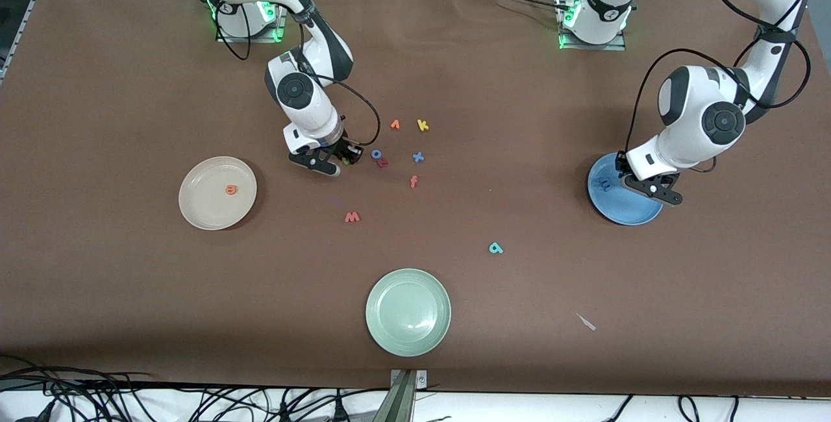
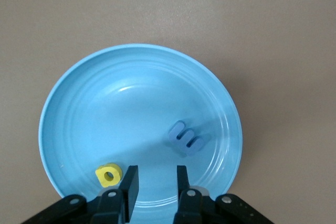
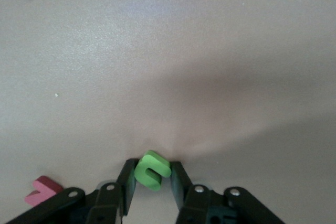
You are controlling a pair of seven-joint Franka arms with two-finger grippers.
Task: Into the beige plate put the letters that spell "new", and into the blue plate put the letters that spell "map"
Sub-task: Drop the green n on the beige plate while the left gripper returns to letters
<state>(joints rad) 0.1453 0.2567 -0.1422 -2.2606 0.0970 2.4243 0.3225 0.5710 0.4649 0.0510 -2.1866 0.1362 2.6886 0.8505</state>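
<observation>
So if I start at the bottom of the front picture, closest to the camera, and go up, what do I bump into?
Pale green plate → teal a → red w → orange f → blue x → yellow k.

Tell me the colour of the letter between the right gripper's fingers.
Green: the n in the right gripper, clearest in the right wrist view.

Bench (image 1: 130,292) was covered in brown paper. Pale green plate (image 1: 408,312) sat at the camera-side edge, nothing in it. Distractor letters clustered mid-bench: orange v (image 1: 395,124) and yellow k (image 1: 422,125) farthest from the camera, blue o (image 1: 376,154) touching a red r (image 1: 382,163), blue x (image 1: 418,157) beside them, orange f (image 1: 413,182) nearest of the group. Small pale scrap (image 1: 586,322) lay toward the left arm's end, near the camera-side edge.
</observation>
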